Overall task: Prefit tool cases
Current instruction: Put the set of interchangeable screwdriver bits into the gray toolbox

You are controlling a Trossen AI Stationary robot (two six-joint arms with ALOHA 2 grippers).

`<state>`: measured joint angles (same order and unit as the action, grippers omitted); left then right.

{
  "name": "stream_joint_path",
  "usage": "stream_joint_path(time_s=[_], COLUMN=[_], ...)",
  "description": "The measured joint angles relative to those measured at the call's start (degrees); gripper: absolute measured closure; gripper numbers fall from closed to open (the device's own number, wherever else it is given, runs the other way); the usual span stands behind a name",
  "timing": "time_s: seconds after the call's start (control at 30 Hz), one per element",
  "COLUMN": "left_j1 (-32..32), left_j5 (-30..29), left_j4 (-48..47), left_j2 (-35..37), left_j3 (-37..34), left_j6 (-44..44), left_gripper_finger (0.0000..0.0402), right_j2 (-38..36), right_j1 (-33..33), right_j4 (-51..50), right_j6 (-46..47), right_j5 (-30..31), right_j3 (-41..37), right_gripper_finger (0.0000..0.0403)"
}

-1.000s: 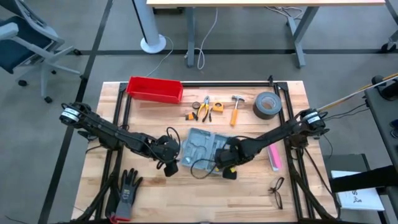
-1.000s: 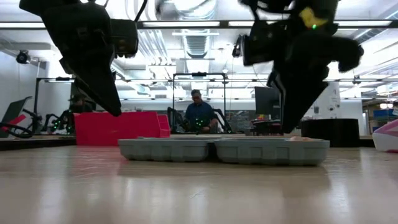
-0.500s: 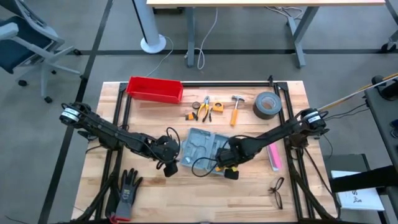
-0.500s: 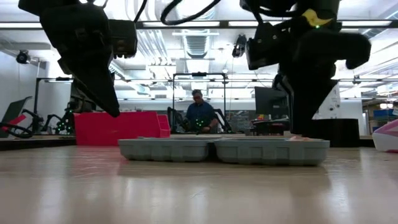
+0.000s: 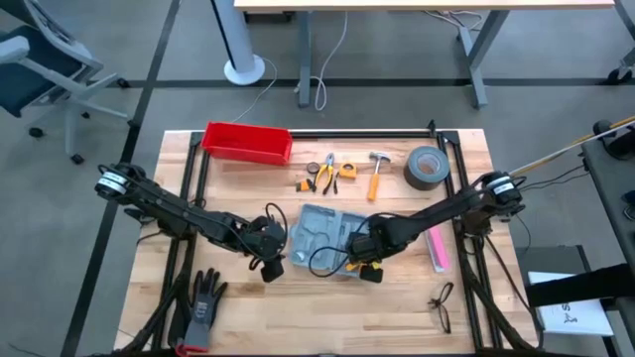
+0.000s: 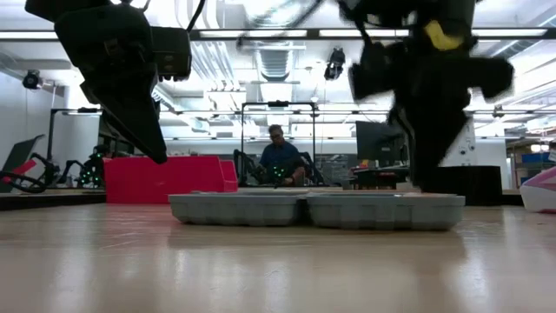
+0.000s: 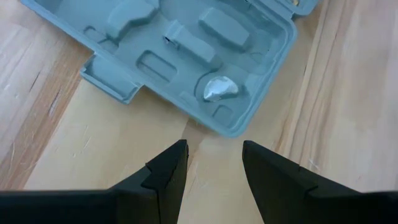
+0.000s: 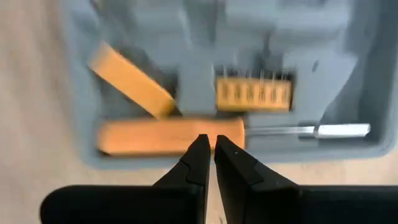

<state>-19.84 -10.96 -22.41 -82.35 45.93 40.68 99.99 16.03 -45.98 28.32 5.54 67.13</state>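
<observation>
Grey-blue moulded plastic tool case [image 5: 325, 238] lies open; left hand [image 7: 213, 163] parted, right hand [image 8: 207, 155] pinched empty over orange screwdriver [image 8: 168, 136].

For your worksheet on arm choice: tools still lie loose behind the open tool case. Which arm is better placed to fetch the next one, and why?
Probably the left. Its hand hovers open and empty beside the tool case. The right hand is shut, low over the case's filled half. The hammer lies nearer the right arm, though.

Grey-blue tool case [image 5: 325, 239], open flat mid-table, orange tools inside
</observation>
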Motion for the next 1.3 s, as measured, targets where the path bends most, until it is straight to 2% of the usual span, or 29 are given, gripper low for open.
stream_joint_path(time_s=[0.13, 0.27, 0.43, 0.67, 0.97, 1.1, 1.3], left_j1=[0.0, 0.0, 0.0, -0.4, -2.6, -2.8, -3.0], left_j5=[0.0, 0.0, 2.8, 10.0, 12.6, 14.2, 14.8], left_j4=[0.0, 0.0, -0.1, -0.6, -0.6, -0.6, -0.6], left_j2=[0.0, 0.0, 0.0, 0.0, 0.6, 0.7, 0.7], left_j3=[0.0, 0.0, 0.0, 0.0, 0.0, 0.0, 0.0], left_j6=[0.3, 0.1, -2.1, -1.7, 0.6, 2.0, 3.3], left_gripper_finger=[0.0239, 0.0239, 0.0239, 0.0239, 0.0239, 0.0239, 0.0239], right_j2=[-1.3, -0.4, 3.9, 9.7, 9.2, 9.2, 9.2], right_j1=[0.7, 1.4, 1.6, 1.6, 1.4, 1.5, 0.1], right_j4=[0.6, 3.3, 4.2, 4.0, 4.3, 4.3, 4.3], right_j6=[-3.7, -11.7, -17.7, -26.1, -31.3, -35.3, -38.8], right_j5=[-1.0, -3.0, -4.4, -4.3, -4.0, -4.0, -4.1], right_j3=[2.1, 3.2, 5.0, 7.9, 8.2, 8.2, 8.2], right_gripper_finger=[0.0394, 0.0394, 0.0387, 0.0327, 0.0251, 0.0234, 0.0229])
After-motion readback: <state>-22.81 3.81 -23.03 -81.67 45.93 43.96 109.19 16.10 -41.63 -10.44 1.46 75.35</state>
